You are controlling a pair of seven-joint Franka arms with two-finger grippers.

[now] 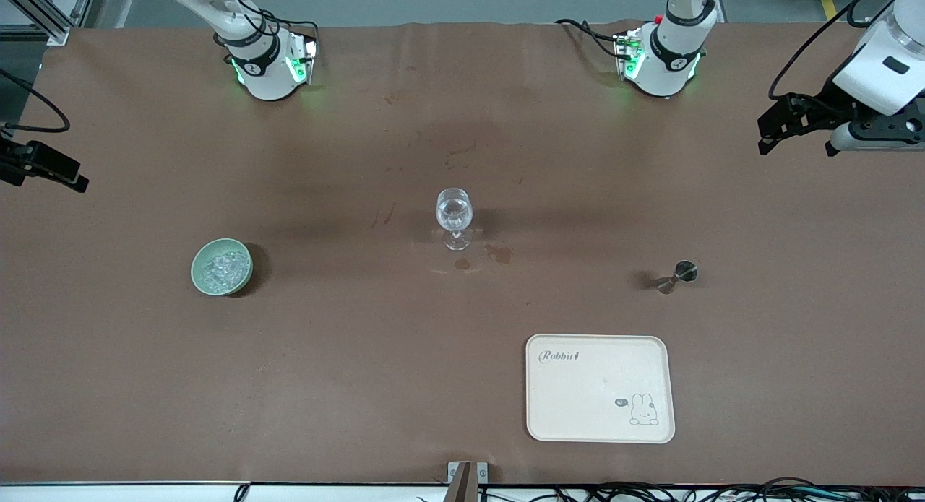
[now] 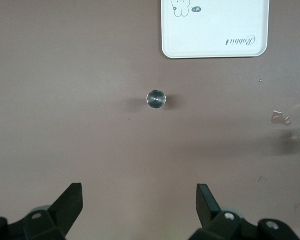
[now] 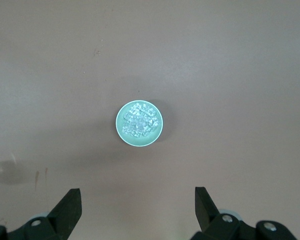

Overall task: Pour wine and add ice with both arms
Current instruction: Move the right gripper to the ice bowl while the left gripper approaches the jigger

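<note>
A clear stemmed glass [image 1: 454, 217] stands upright mid-table. A pale green bowl [image 1: 196, 272] toward the right arm's end holds a heap of ice [image 1: 222, 267]. My right gripper [image 1: 72, 178] is open and empty, up in the air at the table's edge. In the right wrist view the gripper [image 3: 138, 202] looks down on the bowl [image 3: 139, 143] and the ice [image 3: 138, 122]. A small steel jigger [image 1: 679, 274] stands toward the left arm's end. My left gripper [image 1: 773, 126] is open and empty, up in the air; in the left wrist view [image 2: 139, 200] it looks down on the jigger [image 2: 156, 98].
A cream tray [image 1: 600, 394] with a rabbit print lies nearer the front camera than the jigger; it also shows in the left wrist view [image 2: 215, 35]. Wet stains [image 1: 497, 253] mark the brown table beside the glass's foot.
</note>
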